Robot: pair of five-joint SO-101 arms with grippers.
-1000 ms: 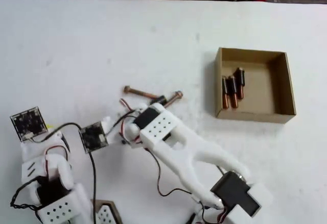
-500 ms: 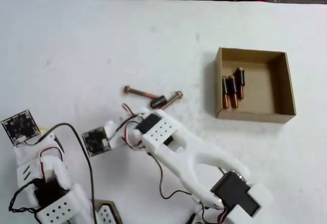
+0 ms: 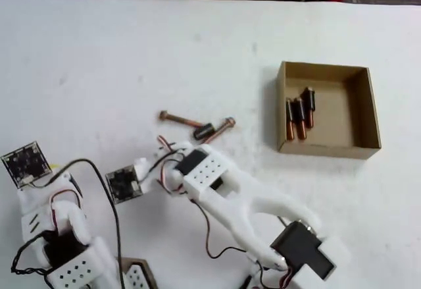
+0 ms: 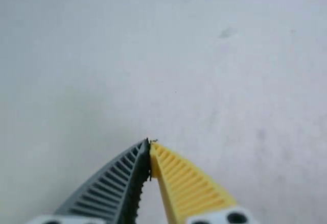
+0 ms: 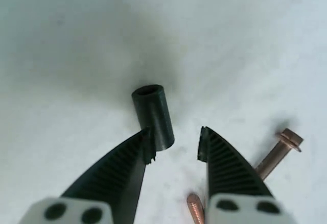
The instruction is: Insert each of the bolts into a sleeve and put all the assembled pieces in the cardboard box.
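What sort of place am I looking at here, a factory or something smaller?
Probably a small robotics lab or hobby bench, not a factory: two little wired arms at a white table, loose copper bolts, a black sleeve and a cardboard box.

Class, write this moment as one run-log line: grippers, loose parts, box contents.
left gripper shut over table | right gripper open, tips at black sleeve | two bolts loose | cardboard box: three assembled pieces

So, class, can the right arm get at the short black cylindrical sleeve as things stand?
Probably yes: its open jaws sit just short of the short black cylindrical sleeve, nothing covers it, and the copper bolts lie off to one side.
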